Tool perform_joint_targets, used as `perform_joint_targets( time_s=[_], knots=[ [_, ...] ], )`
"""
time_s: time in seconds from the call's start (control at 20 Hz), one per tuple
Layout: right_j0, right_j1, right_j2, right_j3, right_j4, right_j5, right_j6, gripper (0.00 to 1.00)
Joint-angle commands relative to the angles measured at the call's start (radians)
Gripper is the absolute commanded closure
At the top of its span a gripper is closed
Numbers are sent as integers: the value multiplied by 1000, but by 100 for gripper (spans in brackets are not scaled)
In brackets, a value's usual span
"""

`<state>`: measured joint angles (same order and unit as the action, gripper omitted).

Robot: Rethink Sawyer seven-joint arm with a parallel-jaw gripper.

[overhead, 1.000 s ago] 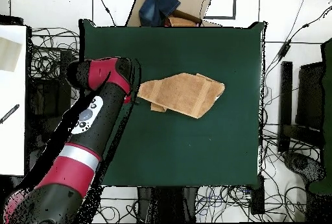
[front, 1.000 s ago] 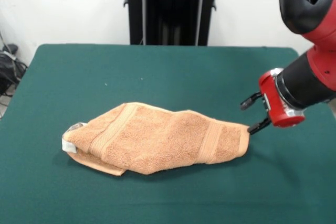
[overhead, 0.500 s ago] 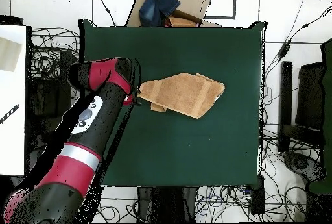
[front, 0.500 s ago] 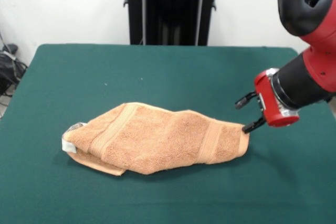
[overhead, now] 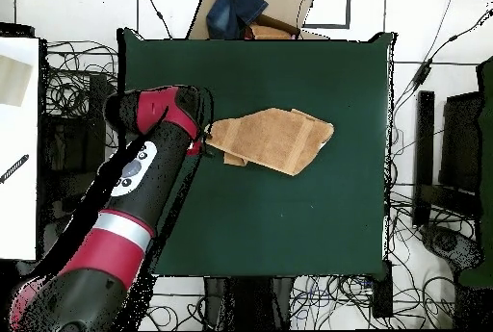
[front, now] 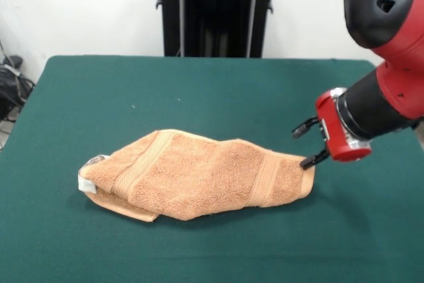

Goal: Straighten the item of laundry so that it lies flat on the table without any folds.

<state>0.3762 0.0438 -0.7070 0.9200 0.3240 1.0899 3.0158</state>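
Towel (front: 199, 175) sits a little toward 7 o'clock of the table's (front: 199, 84) middle in the front view, lying lengthwise from 9 to 3. It is not flat: layers are doubled over, and an under-flap pokes out along the lower edge toward 7 o'clock. Two woven bands cross the top. The white tag (front: 85, 183) shows at the 9 o'clock tip.

Gripper (front: 309, 144) comes in tilted steeply down from 3 o'clock. Its two black fingers are spread one above the other. The lower one is at the towel's 3 o'clock corner; you cannot tell whether it touches cloth or just clears it. Nothing is pinched.

In the overhead view, the arm (overhead: 125, 203) covers most of the tool, but the fingertips show by the towel's tip.

Risks, as you should weigh them:
- Lower finger rides very near the felt. Drive down and it may dig into the table cover and drag it.
- Push inward without closing and you bunch the corner, adding folds.
- Close on both layers at that corner and the fold lifts as one and never opens.
- A thin bite on terry may slip when you pull.
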Motion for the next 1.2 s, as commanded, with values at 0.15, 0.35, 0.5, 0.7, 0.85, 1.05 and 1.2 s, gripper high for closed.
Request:
perform_joint_targets(
  time_s=[0.15,0.35,0.5,0.7,0.85,1.05,1.2],
  knots=[
    [-14,74,81,-29,-36,9,71,0],
    [1,94,68,-63,-22,40,117,0],
    [6,97,68,-70,-14,50,130,0],
    [9,102,68,-79,-5,57,141,0],
    [10,92,74,-56,-5,35,134,0],
    [9,80,82,-30,-8,8,119,0],
    [4,68,90,-11,-11,-7,99,0]
  ],
)
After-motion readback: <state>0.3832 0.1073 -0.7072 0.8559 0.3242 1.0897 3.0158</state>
